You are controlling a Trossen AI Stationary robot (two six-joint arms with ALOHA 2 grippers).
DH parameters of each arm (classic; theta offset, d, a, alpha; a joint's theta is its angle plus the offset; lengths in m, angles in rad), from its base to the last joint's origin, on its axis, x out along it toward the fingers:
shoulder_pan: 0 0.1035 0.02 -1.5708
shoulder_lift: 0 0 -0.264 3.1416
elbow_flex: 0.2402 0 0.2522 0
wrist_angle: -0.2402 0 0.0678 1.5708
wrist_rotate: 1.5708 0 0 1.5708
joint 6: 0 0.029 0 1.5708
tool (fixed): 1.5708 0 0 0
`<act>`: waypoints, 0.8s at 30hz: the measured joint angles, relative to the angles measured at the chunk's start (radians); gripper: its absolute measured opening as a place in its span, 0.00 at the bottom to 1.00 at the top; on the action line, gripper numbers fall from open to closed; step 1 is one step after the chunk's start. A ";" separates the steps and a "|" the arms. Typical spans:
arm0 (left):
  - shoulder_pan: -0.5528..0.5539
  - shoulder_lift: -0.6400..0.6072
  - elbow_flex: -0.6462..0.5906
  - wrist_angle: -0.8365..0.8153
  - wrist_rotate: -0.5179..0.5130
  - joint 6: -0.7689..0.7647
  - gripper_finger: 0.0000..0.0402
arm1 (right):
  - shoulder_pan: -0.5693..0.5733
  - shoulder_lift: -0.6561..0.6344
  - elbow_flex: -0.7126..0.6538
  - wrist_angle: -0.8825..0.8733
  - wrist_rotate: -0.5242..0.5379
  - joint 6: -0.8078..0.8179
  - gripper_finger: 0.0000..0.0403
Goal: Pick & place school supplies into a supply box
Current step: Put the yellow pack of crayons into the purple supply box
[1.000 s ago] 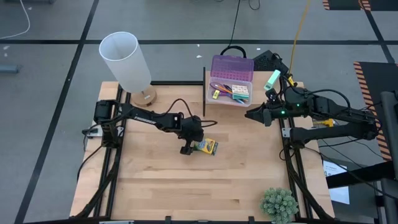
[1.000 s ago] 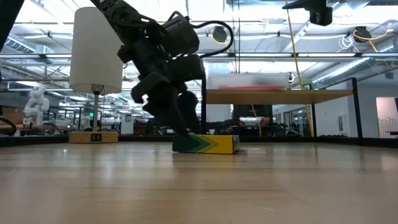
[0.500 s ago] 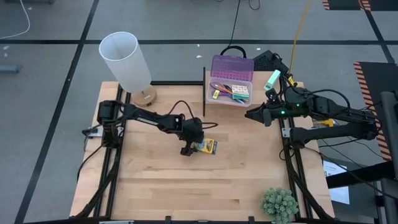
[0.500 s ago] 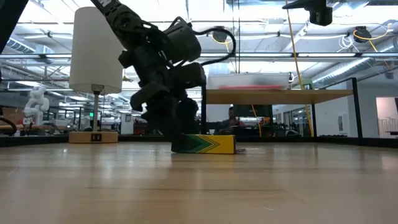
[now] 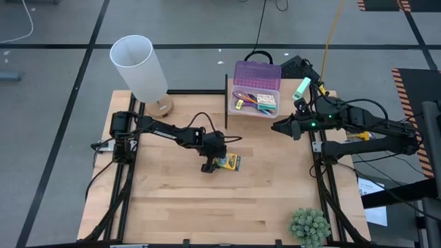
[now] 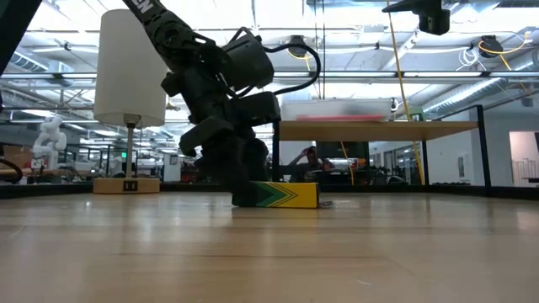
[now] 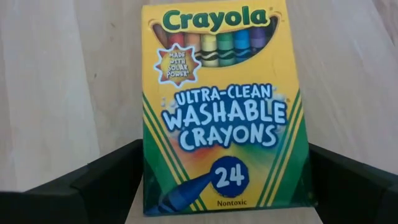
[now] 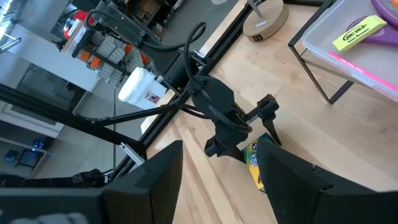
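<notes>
Wooden table [image 5: 172,200], left tool [image 5: 212,164] straddling crayon box [image 5: 228,163]

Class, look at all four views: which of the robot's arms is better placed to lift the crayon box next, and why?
Left. The left gripper is already down at the crayon box, its open fingers either side of it. The right gripper waits apart, near the supply box.

Left end effector [image 5: 219,162] low, fingers spread; right end effector [image 5: 275,127] raised, open

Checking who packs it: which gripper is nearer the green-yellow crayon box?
Left. The left gripper straddles the green-yellow crayon box mid-table, fingers open; the right gripper hovers off beside the clear supply box.
</notes>
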 joint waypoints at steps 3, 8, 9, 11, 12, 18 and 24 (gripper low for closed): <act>0.000 0.000 0.000 0.001 0.000 0.000 0.96 | 0.000 0.000 0.000 0.000 0.000 -0.006 0.49; 0.000 0.000 0.000 0.000 -0.001 0.000 0.87 | 0.000 0.000 0.000 0.000 0.000 -0.010 0.49; 0.000 0.000 0.000 0.000 -0.001 0.000 0.85 | 0.000 0.000 0.000 0.000 0.000 -0.010 0.49; 0.000 0.000 0.000 0.001 -0.001 -0.001 0.83 | 0.000 0.000 0.000 0.000 0.000 -0.010 0.49; 0.000 0.000 0.000 0.001 -0.001 0.000 0.83 | 0.000 0.000 0.000 0.000 0.000 -0.010 0.49; 0.000 0.000 0.000 0.003 -0.001 -0.008 0.83 | 0.000 0.000 0.000 0.000 0.000 -0.014 0.49; -0.002 0.000 0.000 0.003 -0.001 -0.015 0.84 | 0.000 0.000 0.000 0.000 0.000 -0.014 0.49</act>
